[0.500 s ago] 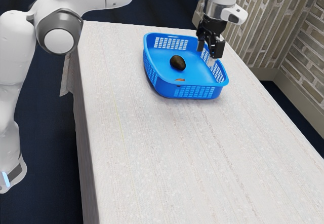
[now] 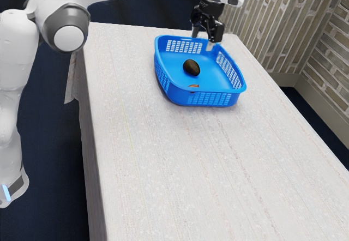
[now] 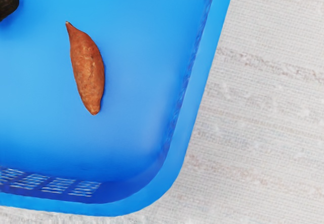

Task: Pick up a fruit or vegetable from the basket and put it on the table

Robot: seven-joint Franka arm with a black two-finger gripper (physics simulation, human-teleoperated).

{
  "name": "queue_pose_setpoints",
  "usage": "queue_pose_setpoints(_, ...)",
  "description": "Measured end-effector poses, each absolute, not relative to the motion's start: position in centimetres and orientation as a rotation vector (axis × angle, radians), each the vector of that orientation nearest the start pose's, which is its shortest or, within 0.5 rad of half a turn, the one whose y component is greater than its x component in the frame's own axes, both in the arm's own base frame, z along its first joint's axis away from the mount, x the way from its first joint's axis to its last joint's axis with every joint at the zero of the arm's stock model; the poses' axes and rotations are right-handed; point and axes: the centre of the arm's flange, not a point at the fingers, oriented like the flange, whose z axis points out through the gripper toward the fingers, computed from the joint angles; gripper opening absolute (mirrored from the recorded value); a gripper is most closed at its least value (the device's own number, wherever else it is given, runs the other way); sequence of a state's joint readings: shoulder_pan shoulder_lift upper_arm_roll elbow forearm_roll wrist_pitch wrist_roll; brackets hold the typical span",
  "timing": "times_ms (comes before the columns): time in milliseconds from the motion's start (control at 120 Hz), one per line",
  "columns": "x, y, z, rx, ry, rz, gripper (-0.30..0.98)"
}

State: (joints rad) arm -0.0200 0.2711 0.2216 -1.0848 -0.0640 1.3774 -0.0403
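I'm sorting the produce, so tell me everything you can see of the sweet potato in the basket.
The sweet potato is orange-brown and spindle-shaped, thick in the middle, narrowing to a thin, pointed tip at one end and a blunter one at the other. Its skin looks matte and slightly rough, with paler mottling; it seems whole. It lies lengthwise on the floor of the blue basket, apart from the dark, rounded item. The claw hangs clear of it.
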Motion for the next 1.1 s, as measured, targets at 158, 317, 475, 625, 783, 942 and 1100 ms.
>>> queue_pose_setpoints(158,58.0,18.3,66.1,-3.112,-0.632,0.052,0.68)
queue_pose_setpoints(317,58.1,24.0,63.1,-3.101,-0.742,0.067,0.68)
queue_pose_setpoints(475,58.8,26.2,60.1,-3.106,-0.757,0.080,0.68)
queue_pose_setpoints(625,59.3,26.3,58.1,-3.132,-0.738,0.088,0.68)
queue_pose_setpoints(783,60.4,24.6,56.6,-3.173,-0.674,0.094,0.68)
queue_pose_setpoints(942,60.6,24.2,54.5,-3.195,-0.658,0.130,0.68)
queue_pose_setpoints(1100,61.2,23.5,53.6,-3.210,-0.621,0.123,0.68)
